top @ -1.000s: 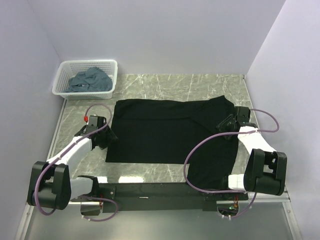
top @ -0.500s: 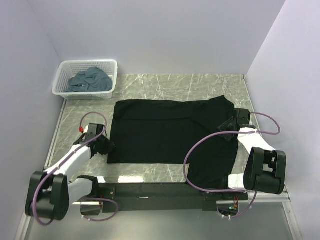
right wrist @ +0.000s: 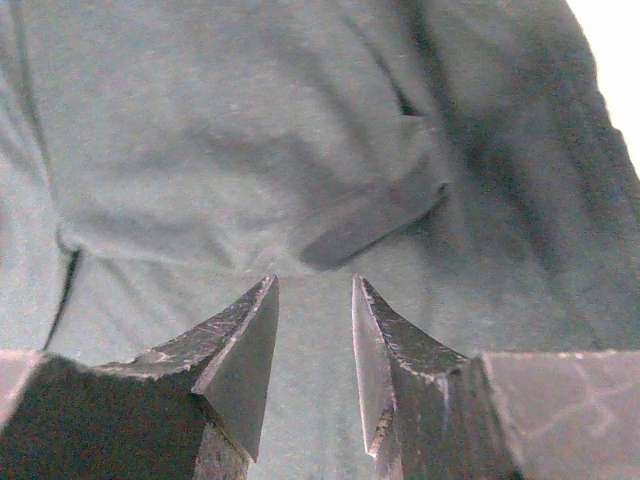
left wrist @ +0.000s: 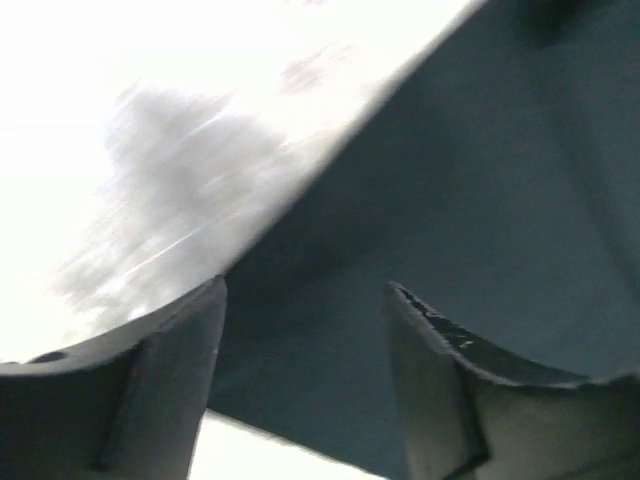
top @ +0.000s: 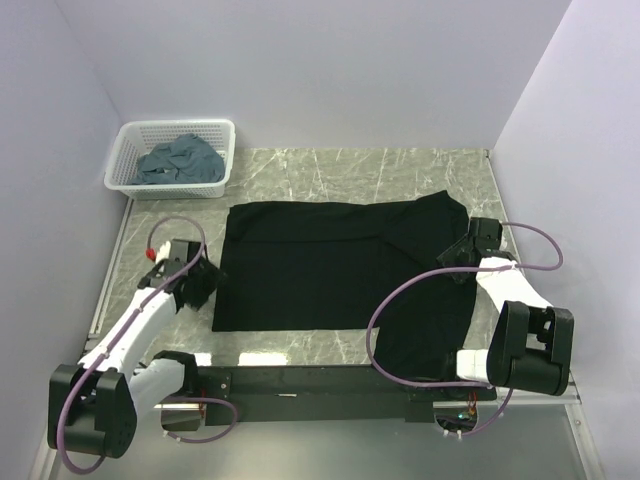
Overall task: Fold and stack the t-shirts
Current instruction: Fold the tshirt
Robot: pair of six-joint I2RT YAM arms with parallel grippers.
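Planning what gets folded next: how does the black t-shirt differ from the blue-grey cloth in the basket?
The black t-shirt lies spread mostly flat on the table; the blue-grey cloth sits crumpled in the white basket. The black t-shirt covers far more area than the blue-grey cloth. Both are soft fabric.

Left arm [top: 130, 325] stretches forward and slightly out from its base, forearm running long and low, and the left gripper [top: 203, 283] turns inward at the end, jaws spread well apart with nothing between them. Right arm [top: 500, 282] is bent at the elbow over its base and reaches forward. The right gripper [top: 452, 258] angles inward and down, jaws parted by a narrow gap, nothing pinched.
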